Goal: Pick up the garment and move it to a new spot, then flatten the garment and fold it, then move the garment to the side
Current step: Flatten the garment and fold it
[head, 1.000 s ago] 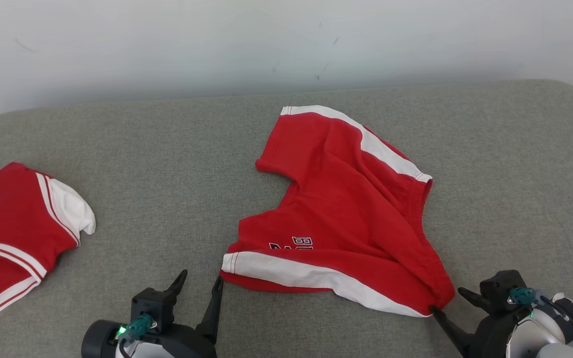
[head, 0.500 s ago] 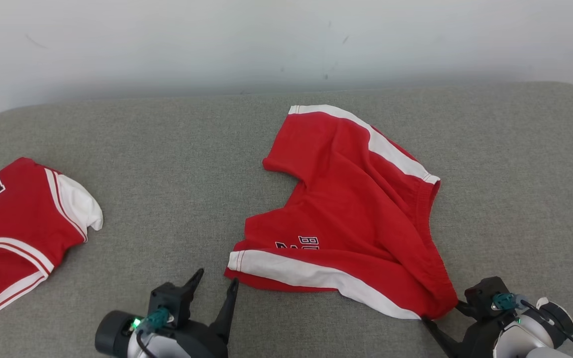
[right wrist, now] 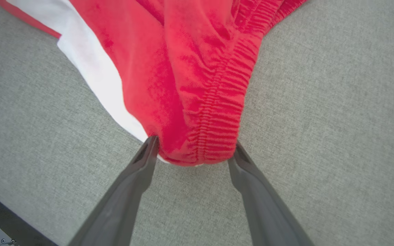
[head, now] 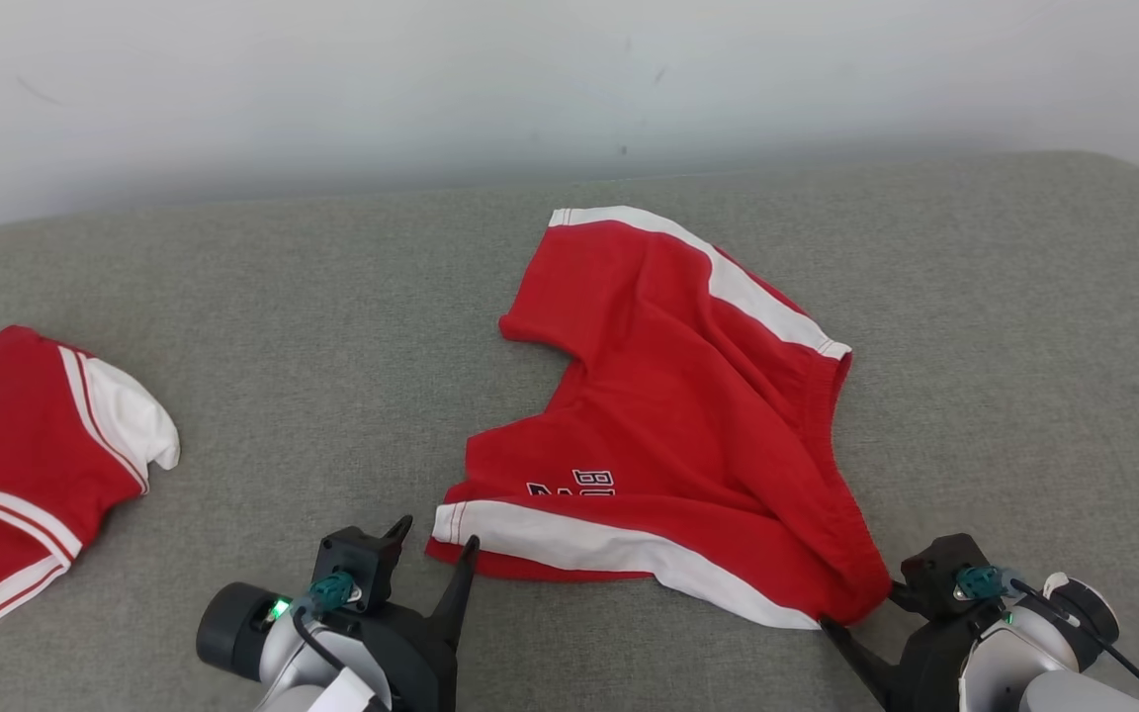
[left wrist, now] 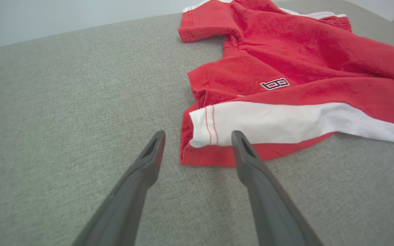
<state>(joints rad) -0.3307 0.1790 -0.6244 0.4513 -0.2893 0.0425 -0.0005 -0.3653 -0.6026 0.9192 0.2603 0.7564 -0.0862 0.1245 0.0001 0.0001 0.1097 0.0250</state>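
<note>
Pickup step: red shorts (head: 688, 415) lie crumpled on the grey cushion (head: 283, 326), white-banded hem between the tips of the wide, empty left tool (left wrist: 197, 133), waistband corner bracketed by the equally wide right tool (right wrist: 195, 141); next, seemingly, both must pinch shut and lift.

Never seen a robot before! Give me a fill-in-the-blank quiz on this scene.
The shorts are red with ___ stripes. The right gripper straddles their elastic ___. The left gripper, like the right, stands ___. Another red garment lies on the robot's ___ side.
Missing: white; waistband; open; left.
</note>
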